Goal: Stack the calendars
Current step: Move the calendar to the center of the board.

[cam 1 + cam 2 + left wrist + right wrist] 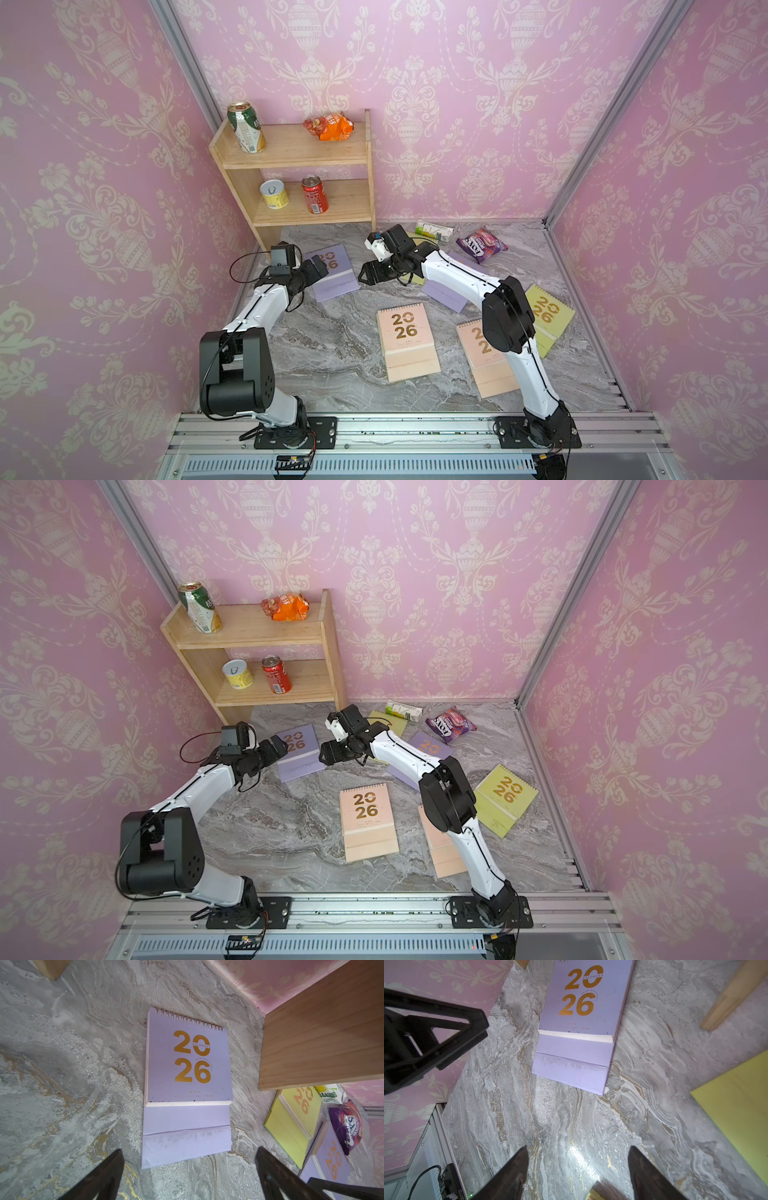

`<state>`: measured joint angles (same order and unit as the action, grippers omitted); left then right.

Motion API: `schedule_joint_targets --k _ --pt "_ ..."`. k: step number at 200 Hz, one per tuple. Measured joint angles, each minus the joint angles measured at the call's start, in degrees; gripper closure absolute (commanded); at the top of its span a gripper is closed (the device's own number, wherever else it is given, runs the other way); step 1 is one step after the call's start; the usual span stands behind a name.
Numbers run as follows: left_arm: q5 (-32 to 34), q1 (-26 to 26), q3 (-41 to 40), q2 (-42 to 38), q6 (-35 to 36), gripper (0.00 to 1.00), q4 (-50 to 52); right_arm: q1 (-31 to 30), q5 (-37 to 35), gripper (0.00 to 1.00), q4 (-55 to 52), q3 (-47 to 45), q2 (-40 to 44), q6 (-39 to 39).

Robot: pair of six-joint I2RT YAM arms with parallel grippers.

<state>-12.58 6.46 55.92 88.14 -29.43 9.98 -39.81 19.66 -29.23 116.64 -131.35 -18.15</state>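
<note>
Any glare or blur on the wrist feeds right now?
Right wrist view: white glare patch on the grey marble tabletop between the blurred tips of the right gripper. Left wrist view: lilac spiral-bound calendar sharp, gold lettering legible, no glare.

The shelf unit (370,166) stands at the back left of the table (332,353): a tall can (246,127) left of a snack bag (328,126) on top, a tin (274,194) left of a soda can (314,194) below. The shelf-side calendar (332,274) lies just before it. By the back wall (457,124) lie a carton (434,230) and, rightward, a snack packet (482,245), with the carton-side calendar (395,729) and packet-side calendar (430,746) before them. Frontward, left to right: middle calendar (405,340), front-right calendar (490,374), far-right calendar (548,316).
</note>
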Motion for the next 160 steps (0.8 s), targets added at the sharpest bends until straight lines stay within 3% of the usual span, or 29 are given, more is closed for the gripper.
schedule_joint_targets --k 160 --pt "-1.88 0.28 5.31 14.25 -0.63 0.01 -1.36 -0.85 0.33 0.24 -3.23 16.44 -16.02 -2.89"
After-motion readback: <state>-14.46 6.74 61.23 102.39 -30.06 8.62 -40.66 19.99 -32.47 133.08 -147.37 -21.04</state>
